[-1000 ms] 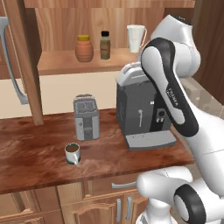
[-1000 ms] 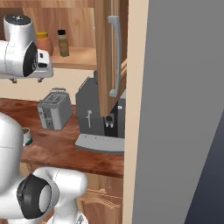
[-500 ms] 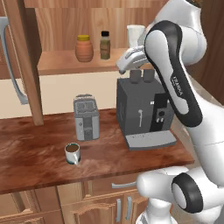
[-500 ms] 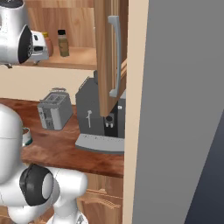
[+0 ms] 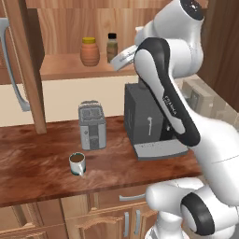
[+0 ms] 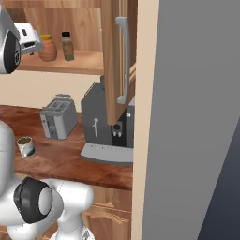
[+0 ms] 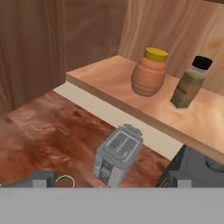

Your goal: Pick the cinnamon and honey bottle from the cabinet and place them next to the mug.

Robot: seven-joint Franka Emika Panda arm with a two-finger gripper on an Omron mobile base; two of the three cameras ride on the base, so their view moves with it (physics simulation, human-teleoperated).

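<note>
On the cabinet [image 5: 60,67] shelf stand the squat orange honey bottle [image 5: 89,51] with its yellow lid and, to its right, the slim black-capped cinnamon [image 5: 112,47]. My gripper [image 5: 117,62] hovers open just in front of the cinnamon, touching neither. From the right, the gripper [image 6: 33,41] sits left of the honey bottle [image 6: 48,48] and cinnamon [image 6: 68,46]. The hand view looks down on the honey bottle [image 7: 149,72] and cinnamon [image 7: 190,83], fingertips [image 7: 38,180] spread wide with nothing between. The white mug [image 5: 77,163] stands on the counter below.
A grey toaster [image 5: 92,130] stands behind the mug, and a dark coffee machine [image 5: 149,126] sits to its right under my arm. The open cabinet door [image 6: 117,56] with its grey handle hangs over the coffee machine [image 6: 101,126]. Another open cabinet door hangs at the left.
My arm has lifted and swung left, bringing the hand from above the coffee machine up to the shelf by the cinnamon. The gripper stays open. The bottles and mug have not moved.
</note>
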